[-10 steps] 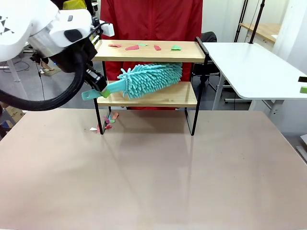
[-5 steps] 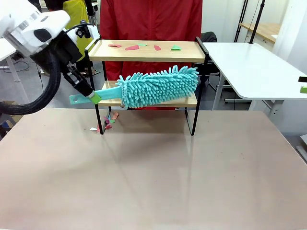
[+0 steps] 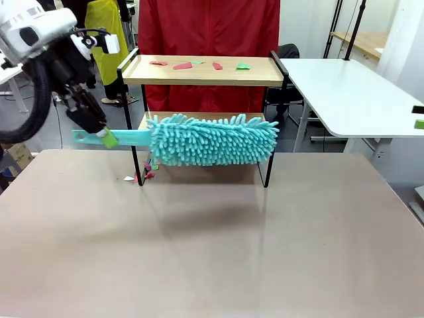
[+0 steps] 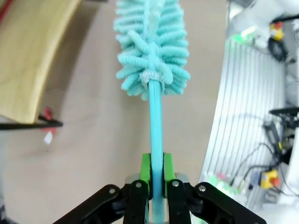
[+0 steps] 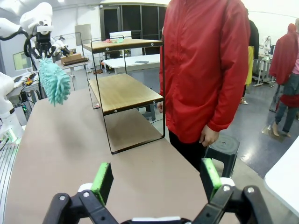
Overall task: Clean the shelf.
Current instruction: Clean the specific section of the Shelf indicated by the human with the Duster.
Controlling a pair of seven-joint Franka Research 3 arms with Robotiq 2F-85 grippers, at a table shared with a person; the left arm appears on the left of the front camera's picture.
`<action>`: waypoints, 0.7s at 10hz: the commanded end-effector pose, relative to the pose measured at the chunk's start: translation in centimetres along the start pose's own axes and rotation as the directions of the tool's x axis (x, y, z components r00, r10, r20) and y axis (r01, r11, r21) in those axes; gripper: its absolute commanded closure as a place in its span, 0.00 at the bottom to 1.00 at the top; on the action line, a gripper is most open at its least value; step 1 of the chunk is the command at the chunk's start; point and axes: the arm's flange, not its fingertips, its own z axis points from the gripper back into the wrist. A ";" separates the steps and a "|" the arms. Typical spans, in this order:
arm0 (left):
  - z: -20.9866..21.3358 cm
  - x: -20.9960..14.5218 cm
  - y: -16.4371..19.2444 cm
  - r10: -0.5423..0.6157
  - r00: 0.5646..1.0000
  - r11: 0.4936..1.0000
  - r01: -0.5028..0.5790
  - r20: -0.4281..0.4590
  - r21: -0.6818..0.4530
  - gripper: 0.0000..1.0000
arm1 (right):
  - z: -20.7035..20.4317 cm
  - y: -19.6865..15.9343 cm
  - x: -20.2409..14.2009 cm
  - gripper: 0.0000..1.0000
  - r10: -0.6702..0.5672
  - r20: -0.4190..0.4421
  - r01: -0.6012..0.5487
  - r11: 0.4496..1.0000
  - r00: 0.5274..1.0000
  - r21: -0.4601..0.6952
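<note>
Over the desk (image 3: 212, 252), left jaws pinching the duster (image 3: 212, 139) have drawn it off the shelf (image 3: 260, 73); top scraps (image 3: 182, 65) remain; right jaws spread.

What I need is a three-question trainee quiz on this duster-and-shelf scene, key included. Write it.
1. True or false: the left jaws are shut on the handle of the duster.
2. Pick one: the red and green paper scraps on the shelf lie on A) its top board, B) its lower board, C) its black frame legs.
3. Fill the gap: the right jaws are ____ and hold nothing.

Key: 1 true; 2 A; 3 open.
</note>
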 end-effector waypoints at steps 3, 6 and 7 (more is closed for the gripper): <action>2.2 -3.3 -0.4 -0.091 0.962 0.996 0.085 -0.257 -0.035 0.87 | -0.1 0.1 0.4 0.00 0.008 -0.001 -0.008 1.000 1.000 0.001; 2.8 -6.9 -0.4 -0.100 0.927 0.991 0.059 -0.363 -0.121 0.87 | -0.1 0.1 0.4 0.00 0.008 -0.001 -0.008 1.000 1.000 0.001; 3.4 -8.0 -0.4 -0.091 0.916 0.991 0.044 -0.391 -0.129 0.87 | -0.1 0.1 0.4 0.00 0.008 -0.001 -0.008 1.000 1.000 0.001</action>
